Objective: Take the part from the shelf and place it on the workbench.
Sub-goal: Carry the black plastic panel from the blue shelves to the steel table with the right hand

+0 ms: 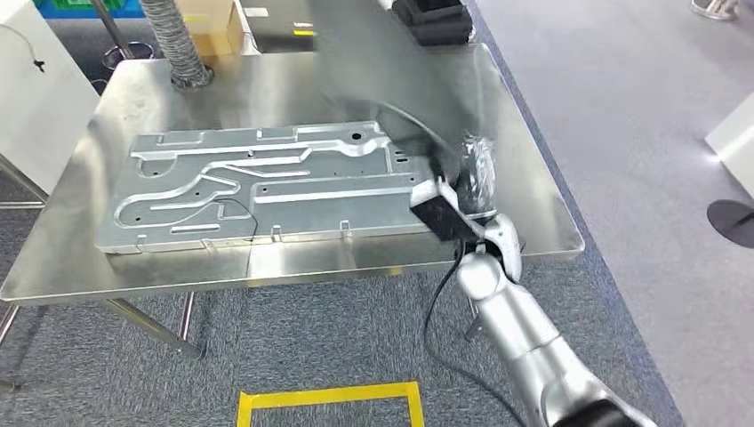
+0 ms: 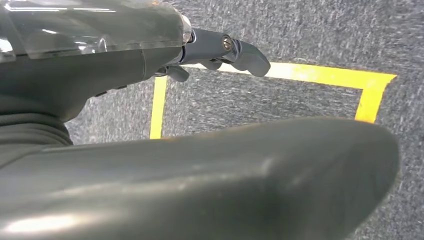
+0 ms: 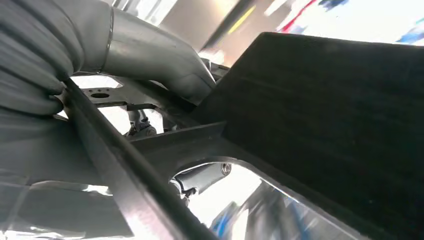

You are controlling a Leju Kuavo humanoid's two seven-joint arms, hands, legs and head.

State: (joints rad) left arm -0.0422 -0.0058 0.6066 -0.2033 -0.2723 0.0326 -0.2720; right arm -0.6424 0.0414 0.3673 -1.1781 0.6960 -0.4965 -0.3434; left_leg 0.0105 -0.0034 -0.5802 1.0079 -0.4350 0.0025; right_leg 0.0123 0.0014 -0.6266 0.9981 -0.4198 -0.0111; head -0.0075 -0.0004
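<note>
A dark grey sheet-metal part (image 1: 382, 80), blurred, hangs tilted over the right side of the steel workbench (image 1: 293, 265). My right hand (image 1: 469, 173) grips it at its lower edge. In the right wrist view the thumb (image 3: 150, 50) lies over the edge of the dark part (image 3: 325, 110). A large silver stamped plate (image 1: 267, 187) lies flat on the middle of the workbench, just left of the held part. My left hand (image 2: 125, 75) hangs over the carpet with nothing in it, its fingers (image 2: 240, 52) loosely bent.
A ribbed grey hose (image 1: 173, 40) and a cardboard box (image 1: 212, 25) stand at the bench's far left. A black object (image 1: 433, 22) sits at its far right. A white cabinet (image 1: 36, 89) stands to the left. Yellow tape (image 1: 329, 394) marks the carpet in front.
</note>
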